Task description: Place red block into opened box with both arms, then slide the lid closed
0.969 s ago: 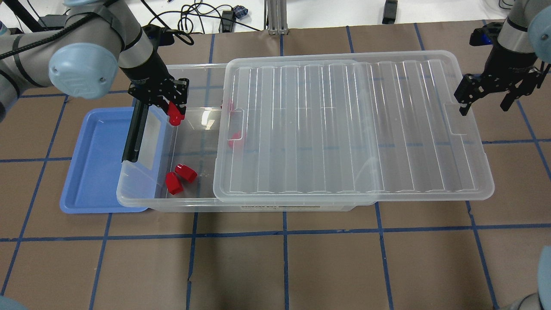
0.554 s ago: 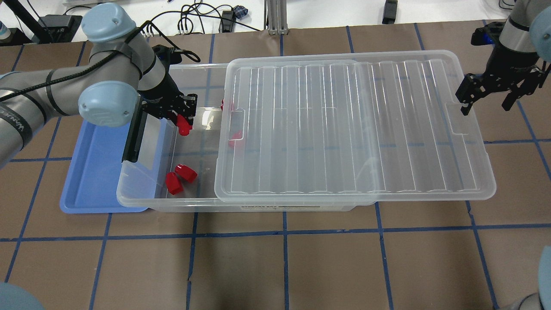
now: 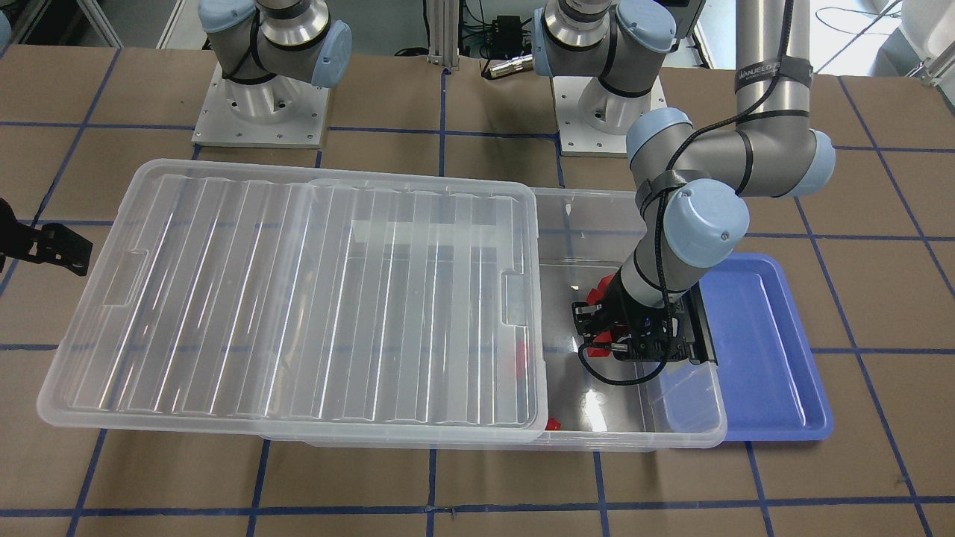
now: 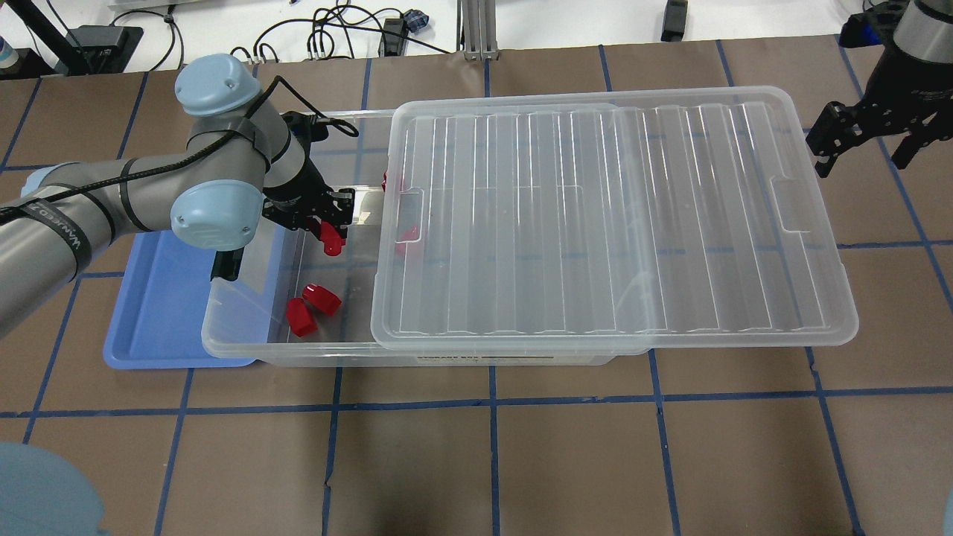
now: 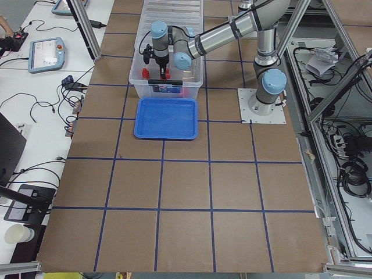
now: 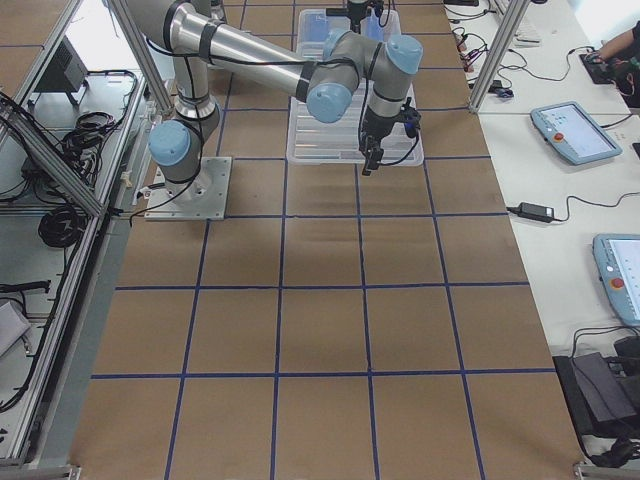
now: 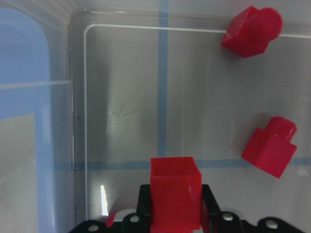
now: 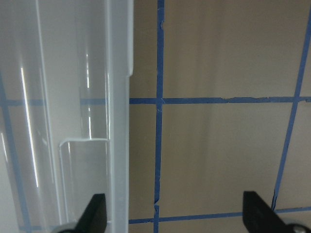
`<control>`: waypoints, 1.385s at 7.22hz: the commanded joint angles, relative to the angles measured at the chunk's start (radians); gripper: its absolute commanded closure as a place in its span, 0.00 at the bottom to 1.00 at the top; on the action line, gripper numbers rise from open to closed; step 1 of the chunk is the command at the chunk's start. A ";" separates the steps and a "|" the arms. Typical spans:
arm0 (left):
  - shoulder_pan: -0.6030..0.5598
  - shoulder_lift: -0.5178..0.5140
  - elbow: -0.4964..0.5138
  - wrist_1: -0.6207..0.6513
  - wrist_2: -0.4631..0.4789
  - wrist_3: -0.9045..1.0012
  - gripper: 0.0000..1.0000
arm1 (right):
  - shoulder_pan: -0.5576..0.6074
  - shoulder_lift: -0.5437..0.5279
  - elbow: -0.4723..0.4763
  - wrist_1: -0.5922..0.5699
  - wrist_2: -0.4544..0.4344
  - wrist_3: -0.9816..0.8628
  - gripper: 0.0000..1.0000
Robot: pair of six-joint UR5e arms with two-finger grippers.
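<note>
Left end effector (image 4: 330,232): clamped on the red block (image 7: 175,199)
Block position: over the uncovered end of the box (image 4: 238,348), bare floor straight below
Right end effector (image 4: 864,145): spread wide, empty, just outside the lid (image 4: 595,223) at its notched far end
Nearer arm for release: left

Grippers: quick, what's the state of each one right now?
Left gripper: shut on a red block, over the box at its open end.
Right gripper: open, empty, just off the lid at its short end.
</note>
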 commanded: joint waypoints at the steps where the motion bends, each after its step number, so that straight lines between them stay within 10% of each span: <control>1: -0.001 -0.033 -0.005 0.036 0.001 -0.011 0.68 | 0.001 -0.061 -0.004 0.006 0.010 -0.001 0.00; 2: -0.001 -0.033 -0.002 0.044 -0.004 -0.009 0.11 | 0.000 -0.067 0.005 0.006 0.004 -0.004 0.00; 3: -0.004 0.000 0.008 0.029 -0.007 0.001 0.00 | 0.000 -0.067 0.011 0.009 0.004 -0.005 0.00; 10: -0.020 0.197 0.407 -0.670 0.009 0.003 0.00 | -0.121 -0.032 0.072 -0.014 0.011 -0.001 0.00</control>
